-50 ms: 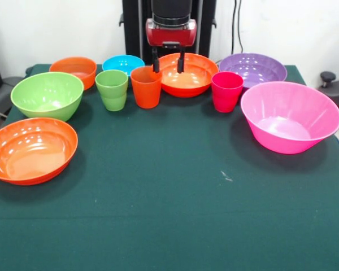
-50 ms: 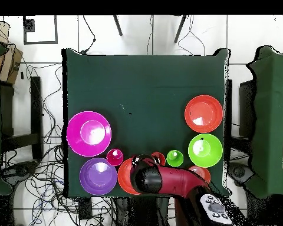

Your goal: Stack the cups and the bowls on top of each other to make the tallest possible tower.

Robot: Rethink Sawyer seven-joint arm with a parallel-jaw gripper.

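Nothing stacked yet; pincer hangs open and empty over the back row.

Its tips flank the near rim of the wide orange bowl, orange cup at its 8 o'clock. All cups and bowls sit singly and empty on the desk (judgement: first pick pending; the next move needs a descent onto one rim).

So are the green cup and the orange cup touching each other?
Apart. The front view shows a narrow strip of green cloth between the green cup and the orange cup.
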